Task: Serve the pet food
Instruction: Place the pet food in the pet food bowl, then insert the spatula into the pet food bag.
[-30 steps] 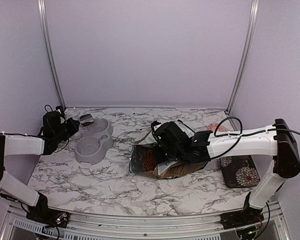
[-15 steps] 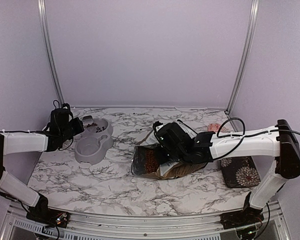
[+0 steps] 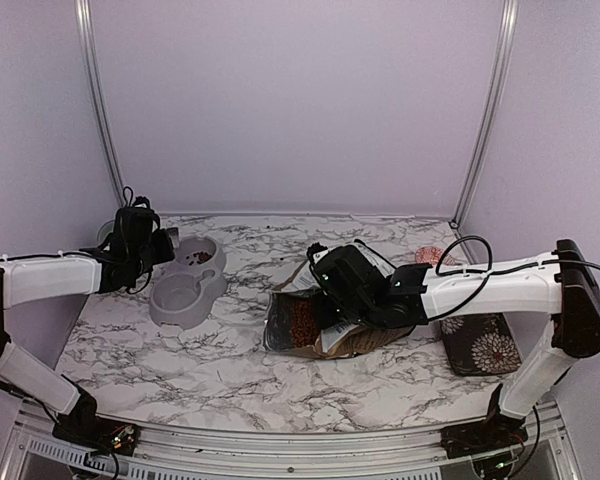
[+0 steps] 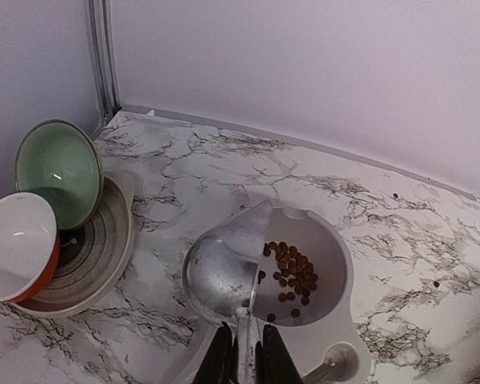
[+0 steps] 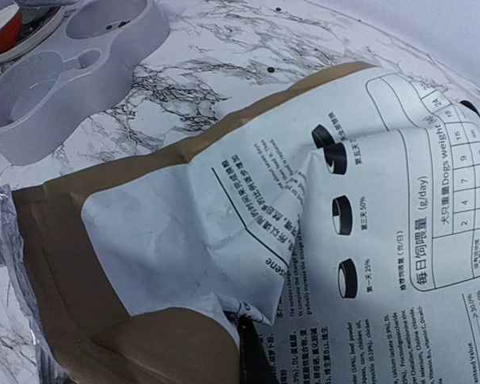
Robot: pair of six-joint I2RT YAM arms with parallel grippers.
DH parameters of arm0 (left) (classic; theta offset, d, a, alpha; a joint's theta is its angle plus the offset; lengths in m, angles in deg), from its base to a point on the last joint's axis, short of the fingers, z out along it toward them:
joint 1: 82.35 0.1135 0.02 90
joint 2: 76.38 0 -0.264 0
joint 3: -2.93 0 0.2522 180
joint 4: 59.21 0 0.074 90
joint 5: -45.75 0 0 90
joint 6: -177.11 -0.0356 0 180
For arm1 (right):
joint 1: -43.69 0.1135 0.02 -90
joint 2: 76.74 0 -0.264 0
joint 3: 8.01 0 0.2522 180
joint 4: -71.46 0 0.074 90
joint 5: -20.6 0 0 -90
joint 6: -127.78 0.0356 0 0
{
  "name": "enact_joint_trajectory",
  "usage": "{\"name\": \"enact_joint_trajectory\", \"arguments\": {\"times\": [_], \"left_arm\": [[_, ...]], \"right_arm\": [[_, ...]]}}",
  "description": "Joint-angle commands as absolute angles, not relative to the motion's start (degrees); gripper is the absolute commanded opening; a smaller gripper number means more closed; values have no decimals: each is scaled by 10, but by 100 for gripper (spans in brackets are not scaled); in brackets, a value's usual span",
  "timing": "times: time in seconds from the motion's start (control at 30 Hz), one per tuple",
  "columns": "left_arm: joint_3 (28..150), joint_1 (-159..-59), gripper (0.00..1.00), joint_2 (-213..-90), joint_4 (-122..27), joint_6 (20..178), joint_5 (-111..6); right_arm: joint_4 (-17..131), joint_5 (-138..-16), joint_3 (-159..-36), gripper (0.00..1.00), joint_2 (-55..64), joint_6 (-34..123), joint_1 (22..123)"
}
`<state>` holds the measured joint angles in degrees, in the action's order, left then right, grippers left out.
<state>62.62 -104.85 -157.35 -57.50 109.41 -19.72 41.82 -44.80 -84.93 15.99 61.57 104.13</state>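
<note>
Left fingers (image 4: 221,360) clamping a scoop (image 4: 222,272) have just tipped kibble (image 4: 292,270) into the feeder (image 4: 336,240), starting the serving; right fingers (image 5: 254,370) pinch the bag (image 5: 224,208).

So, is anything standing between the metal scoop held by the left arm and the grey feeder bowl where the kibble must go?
Nothing visible does. The silver metal scoop is tipped right at the rim of the grey plastic double feeder, and reddish-brown kibble pellets lie in its bowl. The green bowl stands off to the side.
</note>
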Motion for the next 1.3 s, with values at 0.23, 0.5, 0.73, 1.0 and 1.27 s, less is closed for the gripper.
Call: {"name": "enact_joint_trajectory", "arguments": {"times": [0.23, 0.5, 0.73, 1.0, 1.27], "left_arm": [[641, -1053, 0, -1519, -504, 1099, -226], [597, -1053, 0, -1383, -449, 1134, -381], [535, -1054, 0, -1243, -401, 1154, -533], [510, -1054, 0, -1177, -384, 1150, -719], [493, -1067, 0, -1148, -401, 1160, -828]], "right_arm": [[412, -411, -869, 0, 136, 622, 1022], [400, -413, -891, 0, 133, 615, 1023], [389, -416, -917, 0, 143, 603, 1024], [382, -411, -941, 0, 156, 595, 1024], [377, -411, -952, 0, 163, 593, 1024]]}}
